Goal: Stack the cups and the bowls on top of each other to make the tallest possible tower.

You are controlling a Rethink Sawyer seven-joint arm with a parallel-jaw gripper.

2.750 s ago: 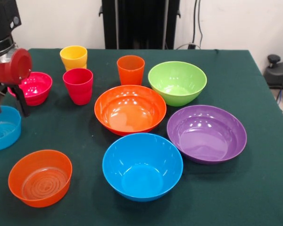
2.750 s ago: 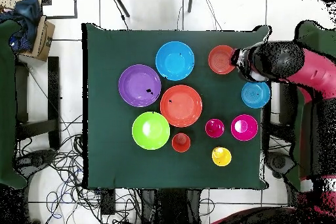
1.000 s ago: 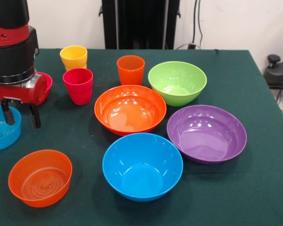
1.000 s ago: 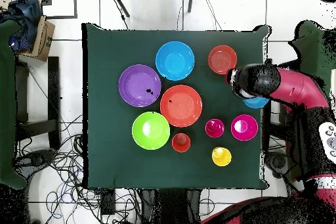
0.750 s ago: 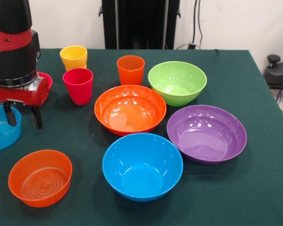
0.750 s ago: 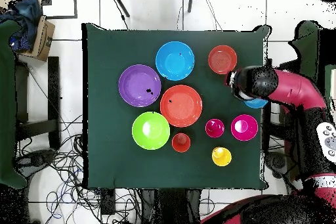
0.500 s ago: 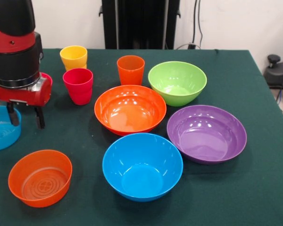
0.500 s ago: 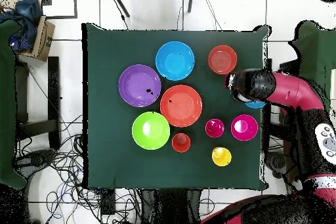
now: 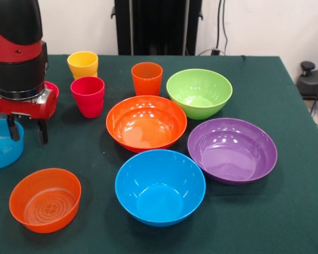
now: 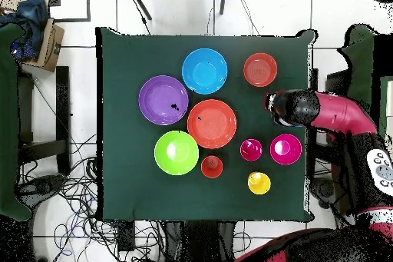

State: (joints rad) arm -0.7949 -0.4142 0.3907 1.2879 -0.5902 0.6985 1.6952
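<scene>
- The gripper [image 9: 25,131] hangs empty, fingers apart, straddling the small blue bowl's [image 9: 1,148] rim.
- Best to lower squarely and pinch that wall firmly before lifting.

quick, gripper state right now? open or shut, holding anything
Gripper: open and empty, its jaws hanging apart beside the rim of the small translucent blue bowl, gripping nothing.

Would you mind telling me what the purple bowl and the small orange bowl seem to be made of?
Purple bowl: apparently opaque glossy plastic, with bright light spots on its inner wall. Small orange bowl: likely translucent plastic, since ridged rings on its base show through paler.
</scene>
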